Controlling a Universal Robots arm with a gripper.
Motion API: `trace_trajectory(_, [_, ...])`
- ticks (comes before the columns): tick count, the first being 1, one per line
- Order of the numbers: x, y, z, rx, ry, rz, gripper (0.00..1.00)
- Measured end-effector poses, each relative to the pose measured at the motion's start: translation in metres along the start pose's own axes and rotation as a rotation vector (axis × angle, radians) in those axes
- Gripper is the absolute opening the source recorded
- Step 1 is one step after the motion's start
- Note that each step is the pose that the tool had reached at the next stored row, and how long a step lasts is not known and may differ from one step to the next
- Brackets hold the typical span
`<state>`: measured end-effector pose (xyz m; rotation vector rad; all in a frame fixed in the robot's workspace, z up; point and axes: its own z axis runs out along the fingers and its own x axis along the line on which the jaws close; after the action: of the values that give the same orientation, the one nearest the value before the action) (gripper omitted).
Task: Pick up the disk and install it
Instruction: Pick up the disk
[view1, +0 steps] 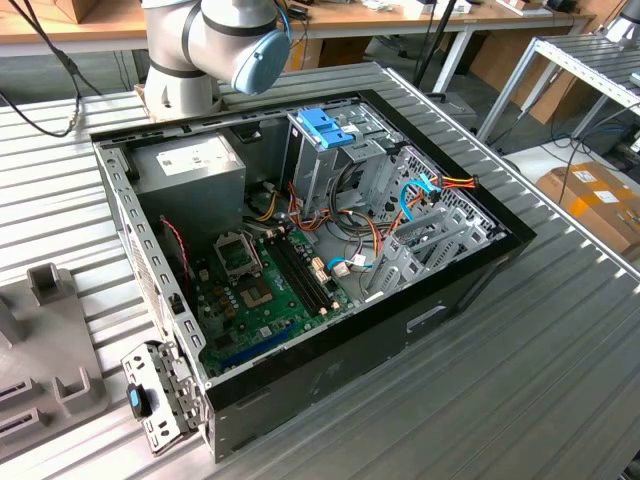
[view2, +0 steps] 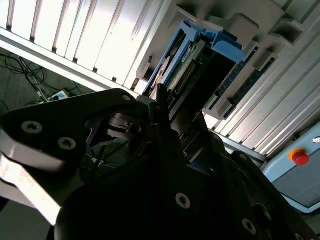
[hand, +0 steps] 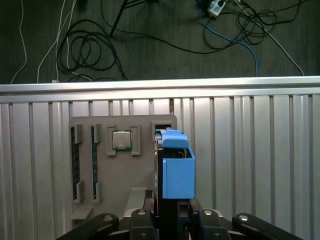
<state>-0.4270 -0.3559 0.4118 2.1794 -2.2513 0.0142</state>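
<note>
— Where is the disk?
— Between the fingers of the gripper, standing on edge. In the first wrist view its light-blue side rail faces the camera and hides the metal body. In the second wrist view the disk shows one long edge, a strip of circuit board between blue plastic.

— And the jaws?
— Clenched on the disk's near end, with one dark finger lying along its side. The contact itself is buried under the gripper's black housing.

— Is it free of the grey holder?
— I cannot tell. Its far end overlaps the holder's slot in both wrist views, and neither shows a gap or a touch.

— What else sits in that holder?
— A processor chip in a square pocket, and two memory sticks in long slots beside it. The holder lies on the ribbed table. Beyond the table's edge, cables trail on a dark floor.

— And the computer case?
— It lies open on a ribbed surface in the exterior view. The power-supply box is in one corner and a blue latch piece tops the drive cage. The arm is cut off at the frame's top.
</note>
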Motion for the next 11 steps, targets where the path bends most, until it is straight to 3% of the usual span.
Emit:
trace_trajectory(4, [0.0, 0.0, -0.0046, -0.0002, 0.0001, 0.0, 0.35])
trace_trajectory(11, [0.0003, 0.0, -0.024, 0.0, 0.0, 0.0, 0.35])
